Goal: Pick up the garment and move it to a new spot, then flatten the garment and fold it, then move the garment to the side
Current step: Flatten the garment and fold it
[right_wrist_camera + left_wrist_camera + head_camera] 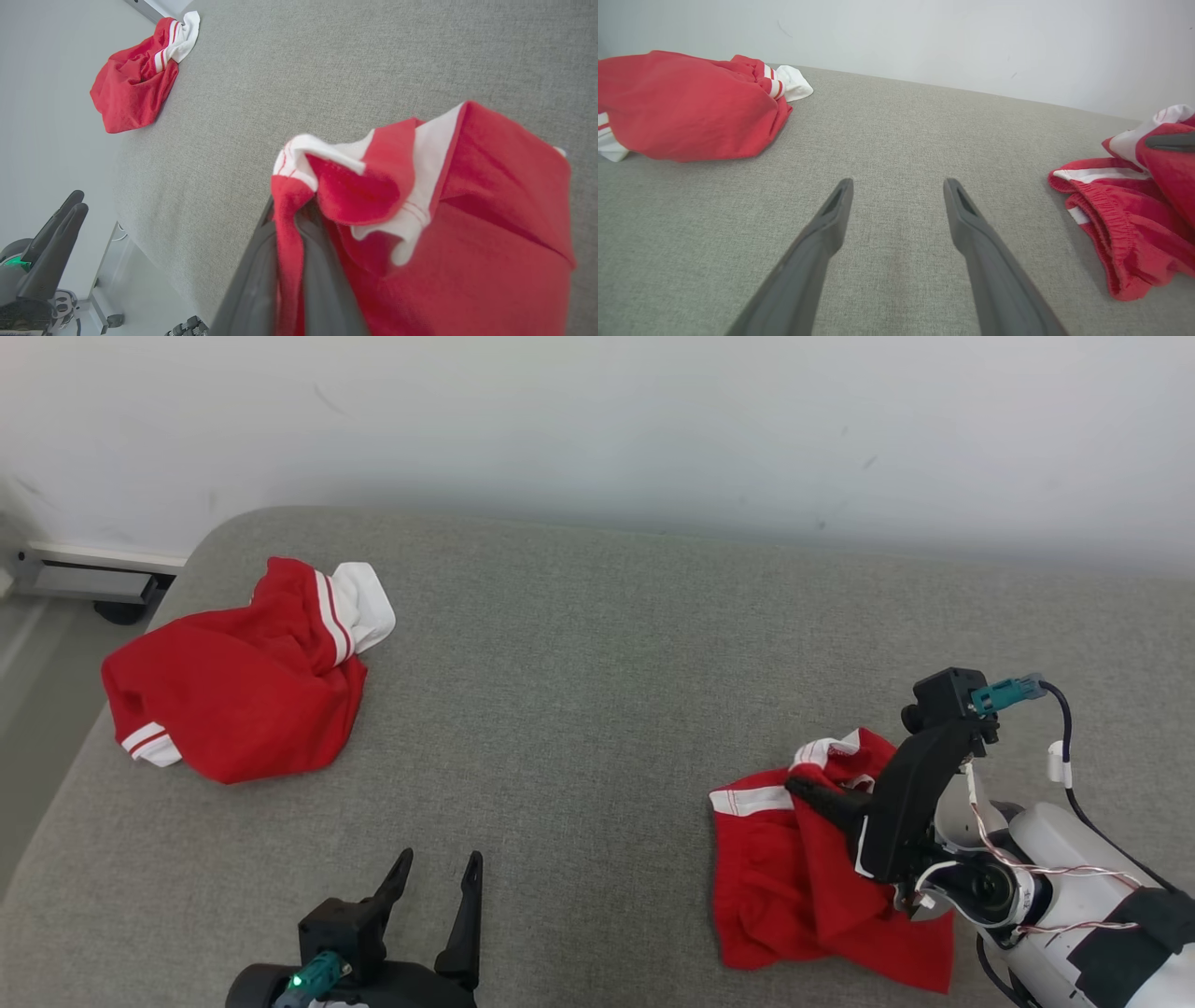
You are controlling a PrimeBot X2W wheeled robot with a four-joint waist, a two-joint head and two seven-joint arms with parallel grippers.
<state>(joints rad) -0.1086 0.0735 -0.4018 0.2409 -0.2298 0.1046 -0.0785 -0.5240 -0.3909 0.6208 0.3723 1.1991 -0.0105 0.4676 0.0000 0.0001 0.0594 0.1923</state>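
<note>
The garment (794, 887) is red with white trim and lies bunched at the right of the grey fabric surface (597, 663). My right gripper (794, 787) is shut on a fold of it near the white-striped hem. In the right wrist view the red cloth (467, 242) drapes over the gripper (289, 219) and is pinched between both fingers. My left gripper (441, 857) stands open at the near edge, holding nothing. It points across bare fabric (899, 186), with the garment (1125, 224) to its right.
A second red and white garment (233, 700) lies crumpled at the far left of the surface (682, 107), near the rounded corner. A pale wall (597, 420) runs behind. The surface's left edge drops to the floor (37, 709).
</note>
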